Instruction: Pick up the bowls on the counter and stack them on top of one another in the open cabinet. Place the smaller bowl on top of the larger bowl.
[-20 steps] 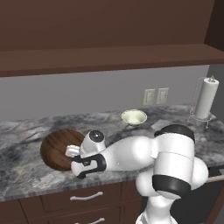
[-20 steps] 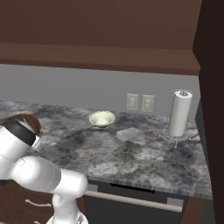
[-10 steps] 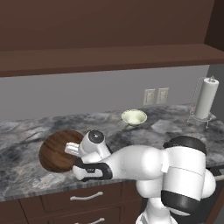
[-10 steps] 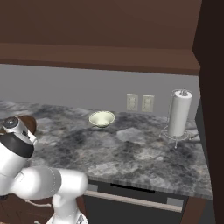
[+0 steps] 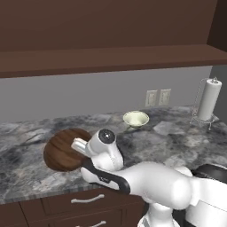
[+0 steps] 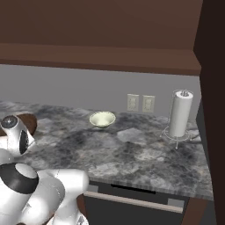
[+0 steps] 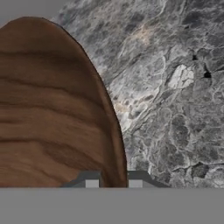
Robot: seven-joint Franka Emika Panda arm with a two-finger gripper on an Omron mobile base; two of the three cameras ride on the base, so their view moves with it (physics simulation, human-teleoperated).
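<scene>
Here the gripper (image 7: 113, 181) pinches the right rim of the larger bowl (image 5: 62, 148) – at the counter's (image 5: 177, 133) left. The smaller bowl (image 5: 135, 119) sits farther right, near the wall outlets (image 5: 158, 97).

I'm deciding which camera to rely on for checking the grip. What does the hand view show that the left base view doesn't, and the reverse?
Hand view alone: the two fingertips straddling the rim of the wooden bowl, one inside and one outside, close together.

Left base view alone: the small cream bowl further back on the counter, the cabinet shelf, the paper towel holder, the wall outlets.

Both: the wooden bowl and the marbled counter.
</scene>
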